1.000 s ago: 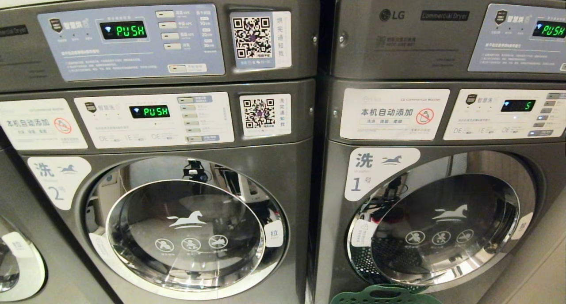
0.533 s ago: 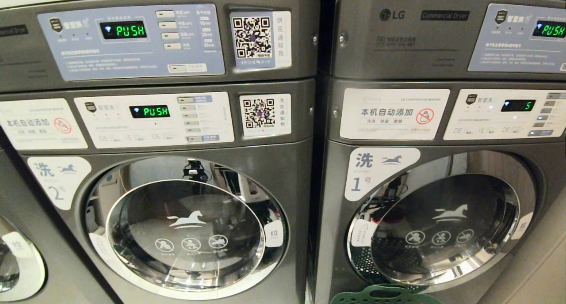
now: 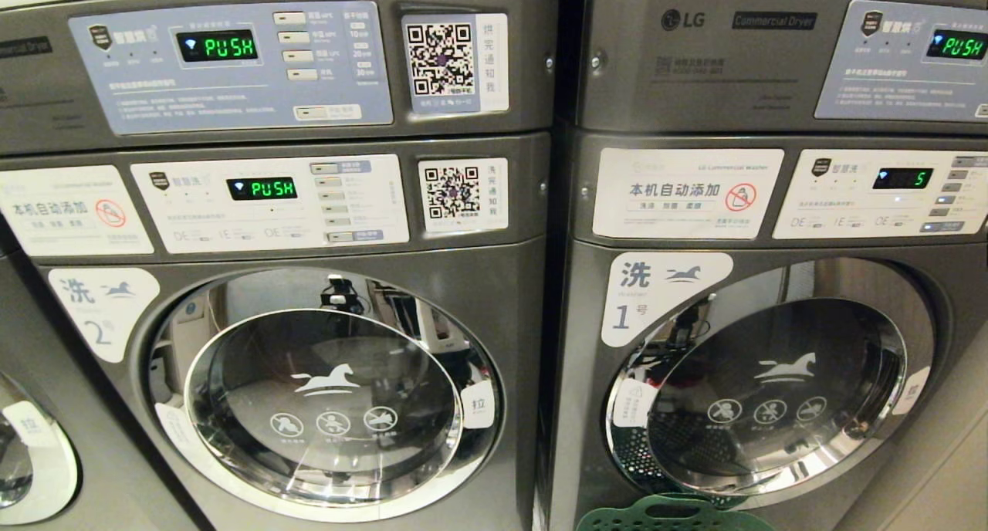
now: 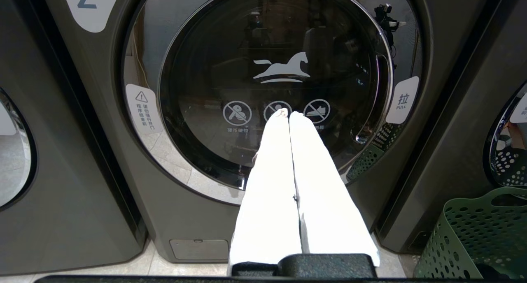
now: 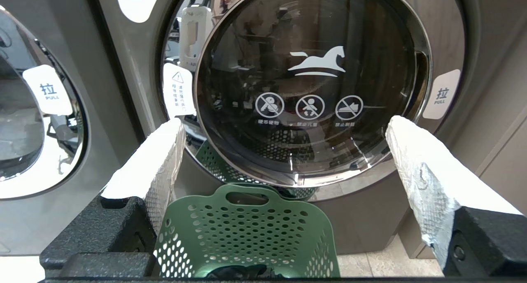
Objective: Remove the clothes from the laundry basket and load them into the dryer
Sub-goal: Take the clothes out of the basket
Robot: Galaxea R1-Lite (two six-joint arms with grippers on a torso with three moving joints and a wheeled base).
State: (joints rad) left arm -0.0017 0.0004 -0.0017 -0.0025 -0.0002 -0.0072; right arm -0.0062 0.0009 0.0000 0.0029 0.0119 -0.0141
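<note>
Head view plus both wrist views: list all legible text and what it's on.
"PUSH": left dryer display
"PUSH": left washer display
"PUSH": right dryer display
"5": right washer display
"LG", "Commercial Dryer": right dryer panel
"本机自动添加": white sticker
"洗 2号": left door label
"洗 1号": right door label
"拉 PULL": door tab
Fine print, QR captions: unreadable.

Washer no. 2 fills left half of head view, round chrome-rimmed glass door shut, white horse logo at centre. Washer no. 1 fills right half, its door also shut. Washer panel display at centre left reads PUSH; display at right edge shows 5. QR sticker at centre. White no-detergent label at upper right. Tiled floor along lower edge of left wrist view.
</note>
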